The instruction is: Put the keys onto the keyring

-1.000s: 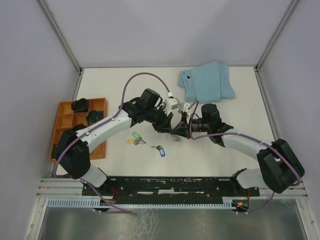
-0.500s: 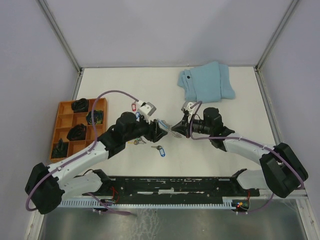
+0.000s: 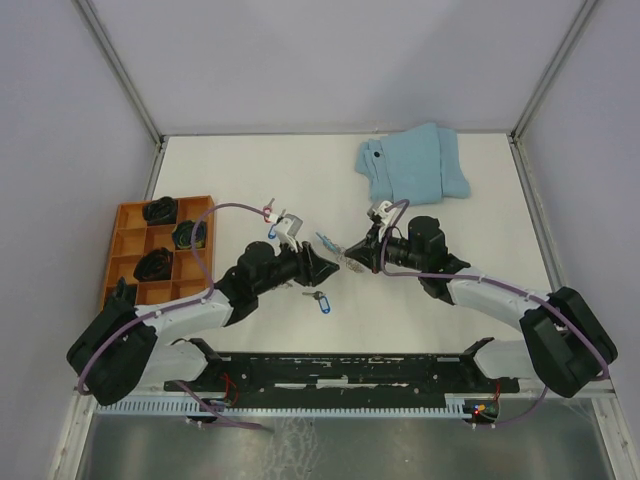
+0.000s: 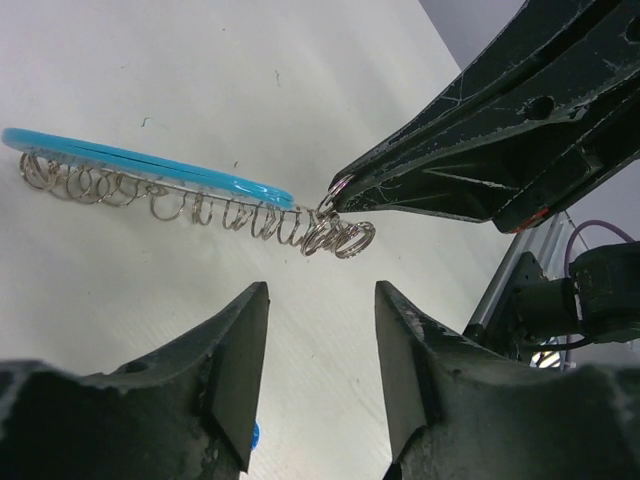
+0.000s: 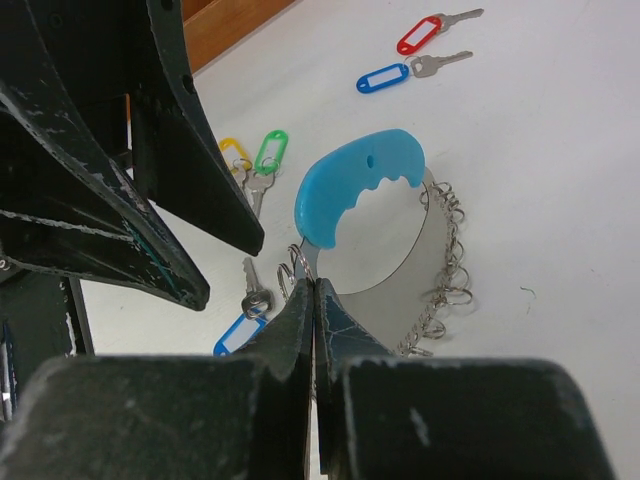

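Between the two arms, at the middle of the surface, the keyring is held by the right hand. Its fingers are pressed together on the bare wire end just beside the bright blue plastic section. The loop looks lifted clear of the surface and roughly level, with a row of small bare metal rings strung along its wire. The left hand faces that pinched end with its fingers spread and nothing between them, near the ring but not touching it.

By my reading the task is barely started, since no tagged key can be seen on the loop. Five lie loose on the surface: a red-tagged key and a blue-tagged key side by side farther off, a green-tagged key and a yellow-tagged key together by the left arm, and a second blue-tagged key close under the ring. All five have yet to be picked up and threaded on.
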Motion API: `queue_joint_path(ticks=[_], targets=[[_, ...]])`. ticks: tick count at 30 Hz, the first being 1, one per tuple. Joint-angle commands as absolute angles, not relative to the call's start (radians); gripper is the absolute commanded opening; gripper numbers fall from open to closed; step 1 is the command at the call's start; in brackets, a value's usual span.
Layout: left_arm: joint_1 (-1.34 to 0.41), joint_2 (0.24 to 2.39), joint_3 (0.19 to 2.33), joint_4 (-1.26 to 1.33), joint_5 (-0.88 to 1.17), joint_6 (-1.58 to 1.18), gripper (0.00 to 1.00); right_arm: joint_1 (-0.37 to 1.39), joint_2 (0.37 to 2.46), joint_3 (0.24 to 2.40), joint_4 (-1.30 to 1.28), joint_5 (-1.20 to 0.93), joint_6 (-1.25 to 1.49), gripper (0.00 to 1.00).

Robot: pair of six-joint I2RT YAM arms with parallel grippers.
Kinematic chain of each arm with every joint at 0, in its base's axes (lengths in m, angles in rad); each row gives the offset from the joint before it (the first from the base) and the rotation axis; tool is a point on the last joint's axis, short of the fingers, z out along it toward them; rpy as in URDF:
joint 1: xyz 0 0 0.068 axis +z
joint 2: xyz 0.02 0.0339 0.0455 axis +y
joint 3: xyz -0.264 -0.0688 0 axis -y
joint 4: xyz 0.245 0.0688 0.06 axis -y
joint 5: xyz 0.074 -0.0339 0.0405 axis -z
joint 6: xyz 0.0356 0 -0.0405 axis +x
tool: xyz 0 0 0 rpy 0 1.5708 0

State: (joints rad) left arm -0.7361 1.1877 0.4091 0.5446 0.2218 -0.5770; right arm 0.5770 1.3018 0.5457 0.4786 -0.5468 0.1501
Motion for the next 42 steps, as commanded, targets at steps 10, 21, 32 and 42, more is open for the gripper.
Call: queue_joint_path(ticks=[10, 21, 32, 42], targets=[[-0.724, 1.344, 0.445, 0.793, 0.254, -0.587, 0.5, 0.578, 1.252, 0.527, 0.546, -0.514, 0.193, 0.01], [-0.724, 1.414, 0.45, 0.932, 0.353, -0.497, 0.44, 0.579, 1.27, 0.523, 0.58, -0.508, 0.222, 0.01], [-0.772, 1.346, 0.414, 0.975, 0.521, -0.329, 0.31, 0.579, 1.299, 0.532, 0.565, -0.457, 0.236, 0.01], [-0.757, 1.22, 0.355, 0.89, 0.331, -0.273, 0.29, 0.579, 1.299, 0.54, 0.556, -0.454, 0.235, 0.01]])
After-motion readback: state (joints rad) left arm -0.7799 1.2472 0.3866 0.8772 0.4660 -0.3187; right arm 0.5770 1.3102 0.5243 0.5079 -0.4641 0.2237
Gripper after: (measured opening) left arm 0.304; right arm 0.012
